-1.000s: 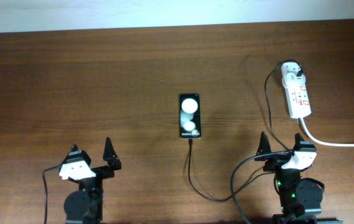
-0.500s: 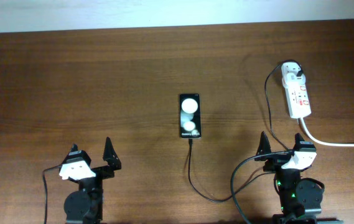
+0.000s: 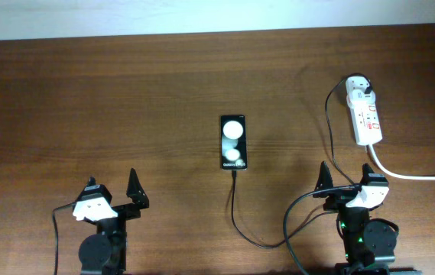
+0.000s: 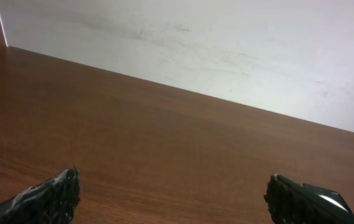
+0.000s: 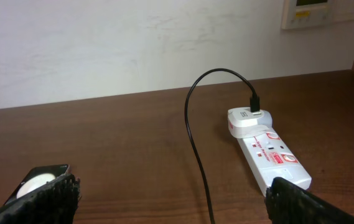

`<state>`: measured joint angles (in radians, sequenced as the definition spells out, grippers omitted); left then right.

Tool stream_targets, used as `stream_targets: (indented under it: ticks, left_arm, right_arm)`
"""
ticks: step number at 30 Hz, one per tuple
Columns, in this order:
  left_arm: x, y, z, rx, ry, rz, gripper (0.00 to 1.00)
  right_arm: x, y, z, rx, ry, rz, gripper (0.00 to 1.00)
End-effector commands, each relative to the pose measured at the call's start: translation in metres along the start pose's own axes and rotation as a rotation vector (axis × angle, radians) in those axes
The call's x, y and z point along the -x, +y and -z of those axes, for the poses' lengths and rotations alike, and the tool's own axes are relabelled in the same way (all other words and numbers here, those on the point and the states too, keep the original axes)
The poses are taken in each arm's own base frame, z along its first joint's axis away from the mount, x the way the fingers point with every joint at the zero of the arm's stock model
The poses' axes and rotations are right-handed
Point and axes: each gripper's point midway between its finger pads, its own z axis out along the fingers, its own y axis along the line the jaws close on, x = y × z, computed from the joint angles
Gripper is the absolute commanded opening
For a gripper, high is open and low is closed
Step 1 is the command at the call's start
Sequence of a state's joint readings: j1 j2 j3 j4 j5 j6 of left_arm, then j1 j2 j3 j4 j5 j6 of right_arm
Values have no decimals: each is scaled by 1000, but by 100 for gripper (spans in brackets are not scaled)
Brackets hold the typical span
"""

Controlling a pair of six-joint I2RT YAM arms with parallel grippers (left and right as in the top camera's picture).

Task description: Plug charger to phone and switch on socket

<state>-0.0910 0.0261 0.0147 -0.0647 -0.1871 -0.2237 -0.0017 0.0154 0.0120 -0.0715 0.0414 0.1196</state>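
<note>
The black phone [image 3: 233, 143] lies flat mid-table, two white round spots on it. The thin black charger cable [image 3: 235, 214] meets its near end, loops toward the right arm and runs up to a white charger plug in the white socket strip [image 3: 365, 113] at the far right. In the right wrist view the cable [image 5: 196, 149] arcs to the plug on the socket [image 5: 267, 152]; a corner of the phone [image 5: 37, 180] shows at left. My left gripper [image 3: 112, 190] is open and empty at the near left. My right gripper [image 3: 346, 178] is open and empty, below the socket.
The socket's thick white cord [image 3: 416, 175] runs off the right edge, close to my right arm. A pale wall [image 4: 226, 43] stands behind the table's far edge. The left wrist view shows only bare brown wood [image 4: 164, 149] between its fingers.
</note>
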Motion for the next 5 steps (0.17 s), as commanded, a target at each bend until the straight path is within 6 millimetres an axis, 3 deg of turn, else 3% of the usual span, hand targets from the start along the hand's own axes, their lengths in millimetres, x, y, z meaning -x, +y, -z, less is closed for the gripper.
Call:
stream_targets:
  ticks: [1, 5]
  left_arm:
    - [-2, 0, 0, -4, 2, -16, 99]
    - [-2, 0, 0, -4, 1, -16, 99]
  right_arm:
    - [-3, -1, 0, -7, 3, 9, 98]
    - [-3, -1, 0, -7, 3, 9, 98]
